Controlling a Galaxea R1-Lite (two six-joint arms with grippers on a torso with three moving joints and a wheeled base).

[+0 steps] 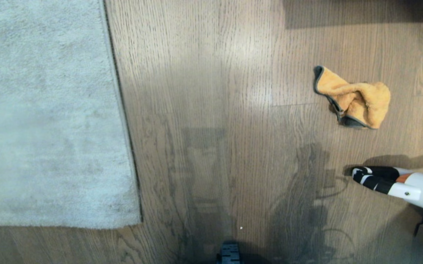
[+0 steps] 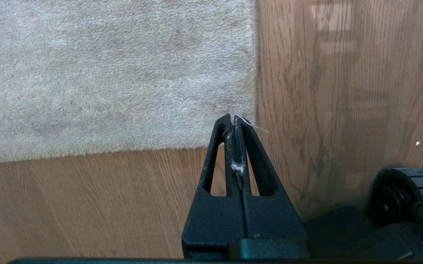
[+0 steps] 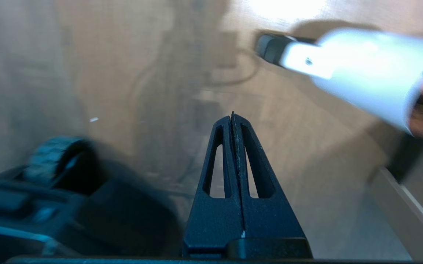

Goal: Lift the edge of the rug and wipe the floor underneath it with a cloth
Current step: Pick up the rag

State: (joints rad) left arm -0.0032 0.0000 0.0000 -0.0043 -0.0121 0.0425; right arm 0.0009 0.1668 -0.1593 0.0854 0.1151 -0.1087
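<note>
We see the rug edge (image 1: 123, 110) lying flat on the floor (image 1: 215, 91) at our left, and the cloth (image 1: 354, 99) crumpled on bare boards well to the right. Our left claw (image 2: 233, 116) is clenched, empty, above the rug's corner; our right claw (image 3: 232, 114) is clenched, empty, over bare floor.

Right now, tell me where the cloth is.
In the head view the cloth lies crumpled on the floor at upper right, far from the rug edge.

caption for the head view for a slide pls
Rug edge lies flat on the floor, the crumpled cloth waits to the right.
</note>
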